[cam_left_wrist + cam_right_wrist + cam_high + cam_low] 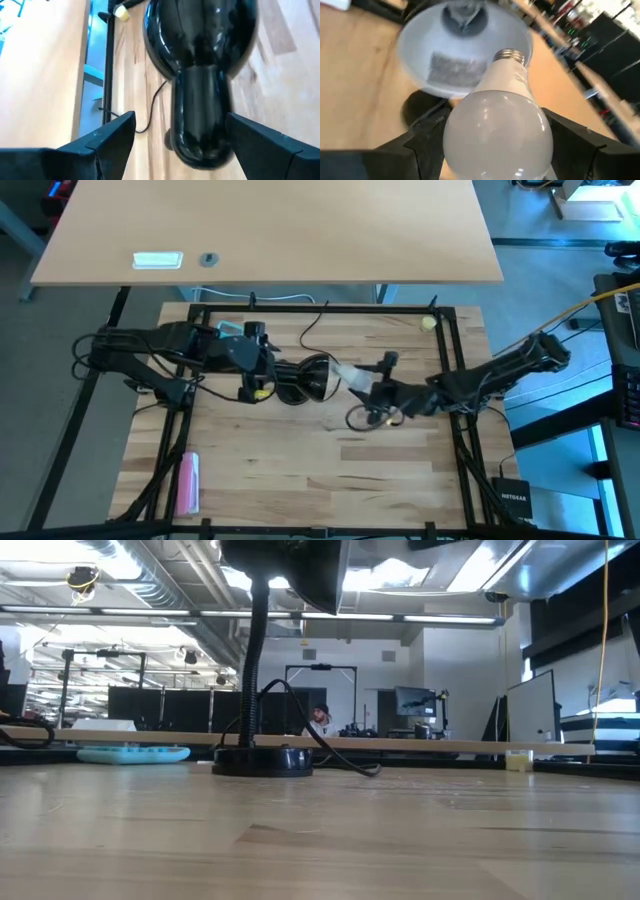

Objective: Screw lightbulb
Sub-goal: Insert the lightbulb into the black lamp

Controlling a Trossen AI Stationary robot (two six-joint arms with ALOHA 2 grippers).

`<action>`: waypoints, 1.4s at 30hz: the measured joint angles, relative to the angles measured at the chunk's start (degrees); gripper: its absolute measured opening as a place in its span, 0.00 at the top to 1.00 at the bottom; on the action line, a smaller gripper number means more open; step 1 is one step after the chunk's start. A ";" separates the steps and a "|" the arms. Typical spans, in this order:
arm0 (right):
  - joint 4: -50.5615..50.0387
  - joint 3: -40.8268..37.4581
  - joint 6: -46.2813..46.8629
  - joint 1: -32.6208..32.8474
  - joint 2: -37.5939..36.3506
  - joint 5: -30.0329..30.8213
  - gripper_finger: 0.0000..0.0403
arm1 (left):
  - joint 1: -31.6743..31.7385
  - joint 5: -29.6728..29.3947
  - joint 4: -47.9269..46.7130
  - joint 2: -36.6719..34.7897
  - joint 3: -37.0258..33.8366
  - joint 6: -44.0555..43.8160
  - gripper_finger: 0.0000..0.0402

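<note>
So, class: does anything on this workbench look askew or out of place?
Only the small yellow ball, loose by the table's far right corner. The lamp shade faces the lightbulb in the right gripper, as expected.

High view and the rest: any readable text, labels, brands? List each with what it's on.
"NETGEAR": on the small black box at the table's lower right corner in the high view, tiny but just legible.
Grey label patch inside the lamp shade, right wrist view: print blurred, unreadable.
White tag on the far tabletop: too small to read.
Lightbulb: no print visible.
Low view and left wrist view: no legible text.
</note>
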 joint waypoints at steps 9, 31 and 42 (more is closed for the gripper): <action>-13.25 -0.07 24.95 9.96 -4.68 -7.41 0.30 | -3.90 1.19 0.71 -1.88 0.50 -8.68 0.26; 12.34 -0.15 21.68 16.33 18.82 -17.73 0.30 | -26.22 -1.94 50.09 0.83 -32.03 -59.32 0.26; 23.27 -0.24 8.31 17.19 19.16 -11.58 0.30 | -22.59 -5.87 78.26 12.94 -36.50 -61.44 0.26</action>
